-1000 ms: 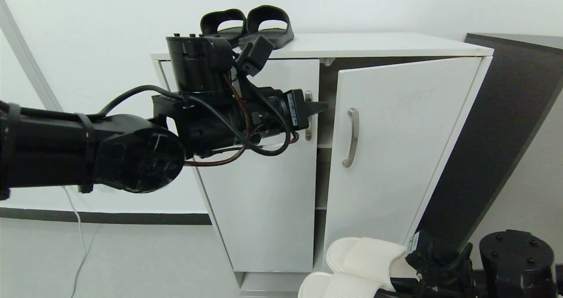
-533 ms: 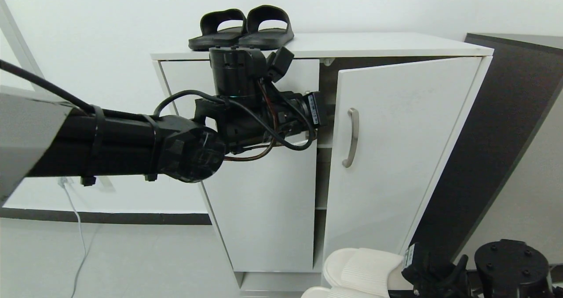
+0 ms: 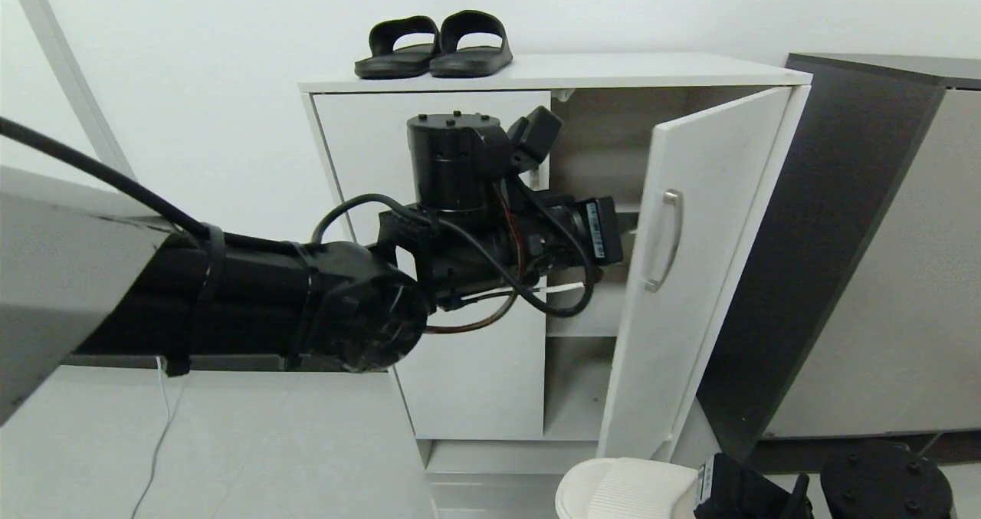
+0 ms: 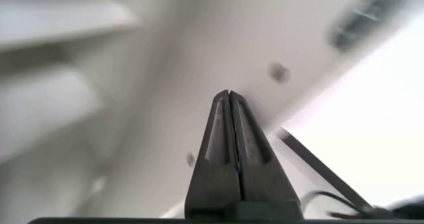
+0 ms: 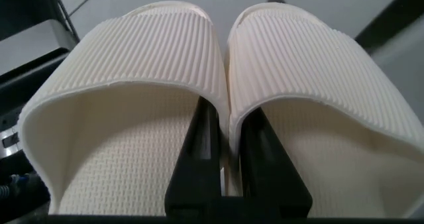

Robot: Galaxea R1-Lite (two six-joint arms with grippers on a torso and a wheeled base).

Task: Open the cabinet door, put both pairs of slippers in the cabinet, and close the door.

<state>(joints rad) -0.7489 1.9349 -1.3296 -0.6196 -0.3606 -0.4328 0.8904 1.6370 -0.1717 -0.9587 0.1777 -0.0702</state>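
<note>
Door (image 3: 709, 274) swung wider; white slippers (image 5: 152, 71) pinched between right fingers (image 5: 195, 164).

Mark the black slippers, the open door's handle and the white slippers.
black slippers (image 3: 471, 64): head view, sole edge
door handle (image 3: 670, 237): head view, bar's middle
white slippers (image 5: 159, 58): right wrist view, ribbed strap
</note>
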